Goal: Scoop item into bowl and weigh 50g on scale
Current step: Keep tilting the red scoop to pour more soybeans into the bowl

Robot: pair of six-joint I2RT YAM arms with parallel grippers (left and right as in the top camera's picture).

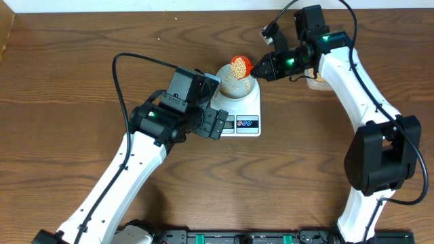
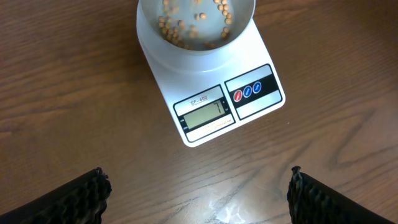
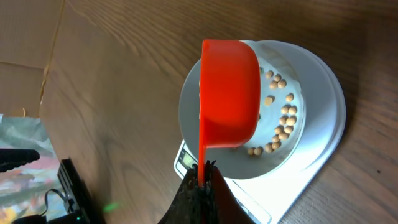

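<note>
The white scale (image 1: pixel 248 108) sits mid-table with the pale bowl (image 1: pixel 234 86) on it. Tan beads lie in the bowl (image 2: pixel 186 28) (image 3: pixel 283 118). My right gripper (image 1: pixel 260 68) is shut on the handle of an orange scoop (image 1: pixel 240 66), which holds beads above the bowl's far rim. In the right wrist view the scoop (image 3: pixel 229 93) hangs tilted over the bowl (image 3: pixel 193 118), gripper (image 3: pixel 202 177) clamped on its handle. My left gripper (image 2: pixel 198 193) is open and empty at the left side of the scale (image 2: pixel 249 59), whose display (image 2: pixel 204 112) is lit.
A tub of beads (image 1: pixel 316 78) is partly hidden behind my right arm at the back right. Black equipment stands along the table's front edge (image 1: pixel 224 237).
</note>
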